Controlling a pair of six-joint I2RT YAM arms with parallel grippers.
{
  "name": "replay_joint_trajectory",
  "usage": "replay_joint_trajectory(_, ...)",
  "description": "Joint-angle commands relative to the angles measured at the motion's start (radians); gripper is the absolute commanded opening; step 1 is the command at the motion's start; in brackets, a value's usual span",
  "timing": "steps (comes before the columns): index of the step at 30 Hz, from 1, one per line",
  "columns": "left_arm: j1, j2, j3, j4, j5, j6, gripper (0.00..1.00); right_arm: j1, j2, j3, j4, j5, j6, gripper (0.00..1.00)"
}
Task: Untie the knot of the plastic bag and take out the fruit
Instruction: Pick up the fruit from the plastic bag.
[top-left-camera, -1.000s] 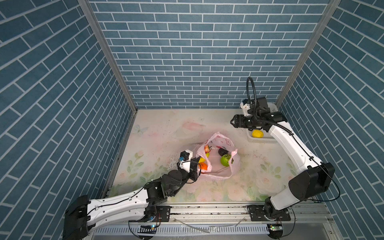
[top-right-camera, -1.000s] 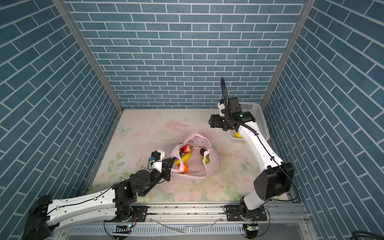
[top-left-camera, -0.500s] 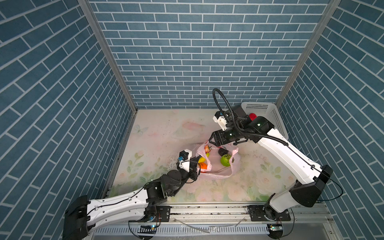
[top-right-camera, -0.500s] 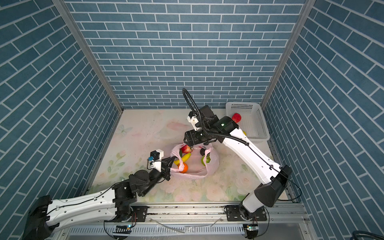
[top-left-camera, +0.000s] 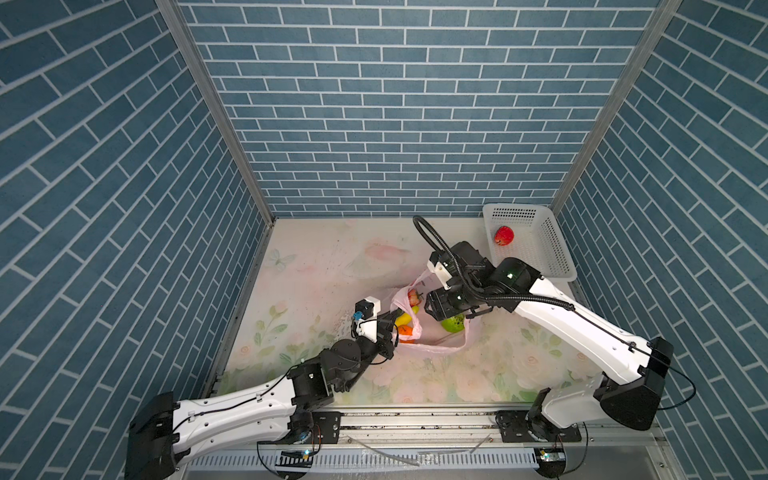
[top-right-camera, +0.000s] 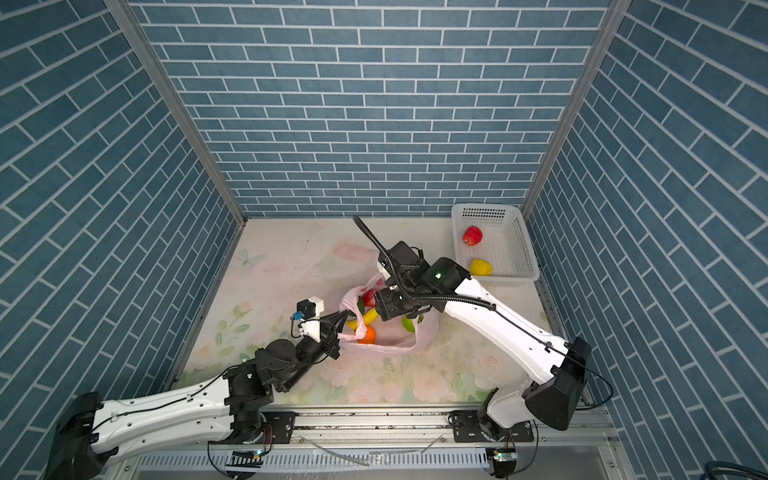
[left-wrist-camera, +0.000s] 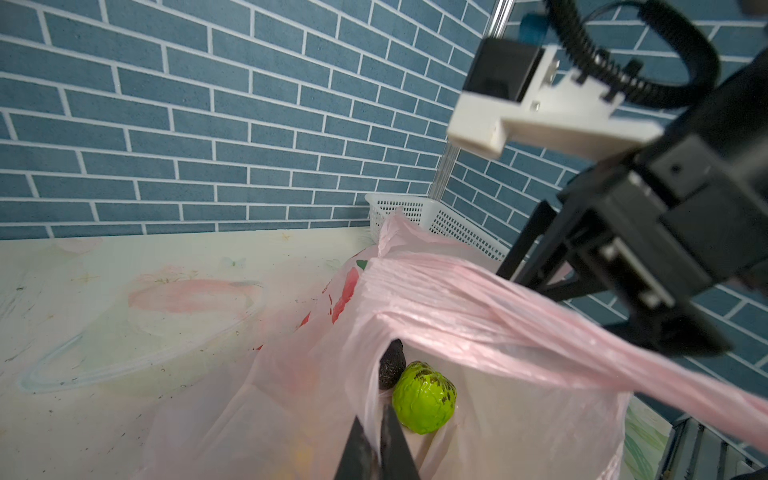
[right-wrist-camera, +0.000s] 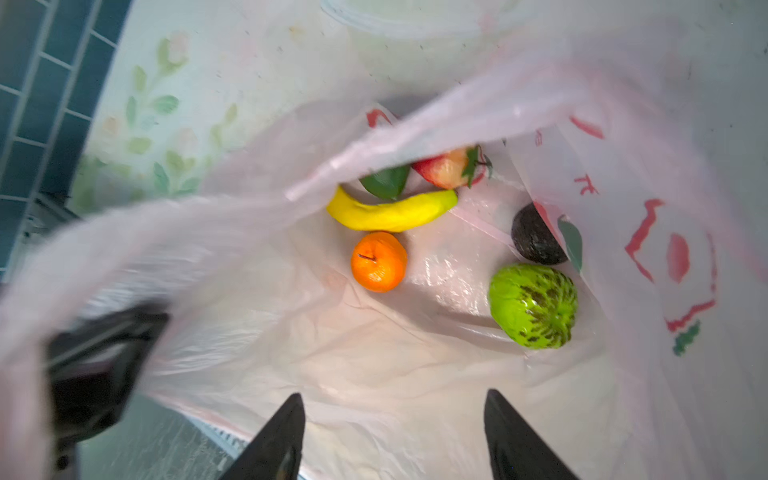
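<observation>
Pink thin film of the plastic bag (top-left-camera: 436, 347) is pinched at its left rim by the left gripper (top-right-camera: 343, 321). Its jaws are pressed together on the film. In the left wrist view the two fingertips (left-wrist-camera: 357, 457) stand almost touching, and one long handle (left-wrist-camera: 498, 307) is pulled tight across.

The bag lies near the middle of the flowered worktop (top-left-camera: 332, 257), with its mouth open upward. The right wrist view shows the fruit inside:
- a yellow banana (right-wrist-camera: 390, 214)
- an orange (right-wrist-camera: 378, 262)
- a red apple (right-wrist-camera: 449, 168) next to a green leaf (right-wrist-camera: 384, 183)
- a dark brown avocado (right-wrist-camera: 534, 241) just beside a bumpy green fruit (right-wrist-camera: 534, 305)

The right gripper (right-wrist-camera: 395, 436) hangs over the open mouth. Its jaws are set wide apart, with nothing between them, and they touch no fruit.

In the far right corner stands a white perforated basket (top-right-camera: 486, 208). It holds a red fruit (top-right-camera: 473, 235) and a yellow fruit (top-right-camera: 481, 267), well apart from the bag.
</observation>
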Motion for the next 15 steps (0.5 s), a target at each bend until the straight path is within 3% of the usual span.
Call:
replay_joint_trajectory(1, 0.008, 0.001, -0.005, 0.035, -0.001, -0.012, 0.09, 0.032, -0.037, -0.12, 0.058, 0.099, 0.007, 0.68)
replay_joint_trajectory(6, 0.01, -0.008, -0.007, 0.034, -0.003, -0.014, 0.09, 0.084, -0.055, -0.271, 0.104, 0.189, -0.053, 0.68)
replay_joint_trajectory(15, 0.01, -0.016, -0.013, 0.034, 0.0, -0.03, 0.09, 0.094, -0.005, -0.421, 0.155, 0.17, -0.086, 0.69)
